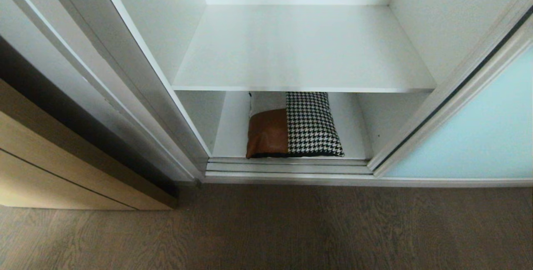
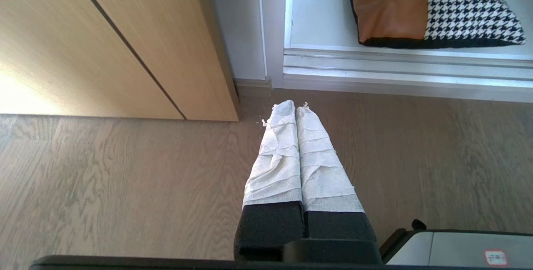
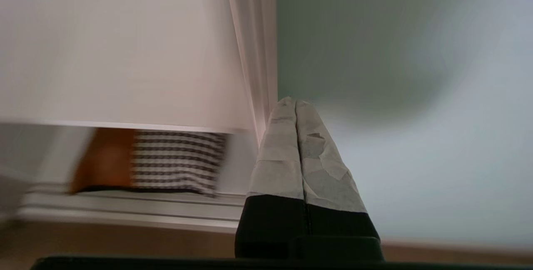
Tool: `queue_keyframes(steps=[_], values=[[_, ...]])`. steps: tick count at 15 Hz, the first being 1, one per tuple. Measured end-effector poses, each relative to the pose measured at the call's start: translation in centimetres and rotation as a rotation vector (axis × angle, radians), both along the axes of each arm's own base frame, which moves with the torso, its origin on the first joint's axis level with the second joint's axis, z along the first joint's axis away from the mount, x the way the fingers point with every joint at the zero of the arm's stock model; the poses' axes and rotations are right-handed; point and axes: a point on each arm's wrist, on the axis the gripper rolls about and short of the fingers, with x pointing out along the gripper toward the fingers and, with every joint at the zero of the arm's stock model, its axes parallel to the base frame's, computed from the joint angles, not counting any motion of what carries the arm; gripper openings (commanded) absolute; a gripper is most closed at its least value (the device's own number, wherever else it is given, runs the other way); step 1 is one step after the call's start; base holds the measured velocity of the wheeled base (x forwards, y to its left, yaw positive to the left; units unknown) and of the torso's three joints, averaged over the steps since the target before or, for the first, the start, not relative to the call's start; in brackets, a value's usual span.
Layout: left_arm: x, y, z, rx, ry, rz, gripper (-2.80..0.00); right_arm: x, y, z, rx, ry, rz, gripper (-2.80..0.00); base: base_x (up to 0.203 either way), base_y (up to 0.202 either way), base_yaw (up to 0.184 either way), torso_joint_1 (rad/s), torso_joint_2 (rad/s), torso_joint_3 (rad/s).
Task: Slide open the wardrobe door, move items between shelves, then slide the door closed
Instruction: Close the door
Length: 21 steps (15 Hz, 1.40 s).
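Sliding wardrobe door (image 1: pixel 479 137) sits at right w/ wardrobe open; upper shelf (image 1: pixel 304 49) bare. Cushion (image 1: pixel 293 125) lies flat on bottom shelf (image 1: pixel 231 132), near front track. Left gripper (image 2: pixel 295 105) clenched, empty, over wood floor (image 2: pixel 125 187); right gripper (image 3: pixel 295 101) clenched, empty, by door frame.

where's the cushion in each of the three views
Head view: the cushion lies low in the middle, on the bottom shelf under the upper shelf.
Left wrist view: the cushion is in the upper right corner, cut by the edge.
Right wrist view: the cushion is at lower left, blurred, below a white shelf edge.
Shared landmark: the silver door track just in front of the cushion.
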Motion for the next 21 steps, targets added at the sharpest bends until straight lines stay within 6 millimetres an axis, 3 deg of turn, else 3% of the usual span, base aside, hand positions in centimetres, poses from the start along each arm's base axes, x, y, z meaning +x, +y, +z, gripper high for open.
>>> queue_keyframes(steps=[4, 10, 17, 21], values=[[0.0, 0.0, 0.0, 0.000, 0.000, 0.001, -2.80, -1.7, 4.2, 0.5, -0.009, -0.020, 0.160, -2.80, 0.000, 0.000, 0.000, 0.000, 0.00, 0.000], [0.0, 0.0, 0.0, 0.000, 0.000, 0.001, -2.80, -6.8, 8.7, -0.3, -0.026, -0.015, 0.380, -2.80, 0.000, 0.000, 0.000, 0.000, 0.00, 0.000], [0.0, 0.0, 0.0, 0.000, 0.000, 0.000, -2.80, -12.4, 9.2, -2.3, -0.037, -0.048, 0.416, -2.80, 0.000, 0.000, 0.000, 0.000, 0.00, 0.000], [0.0, 0.0, 0.0, 0.000, 0.000, 0.000, -2.80, -15.6, 8.9, -4.9, -0.039, -0.051, 0.388, -2.80, 0.000, 0.000, 0.000, 0.000, 0.00, 0.000]])
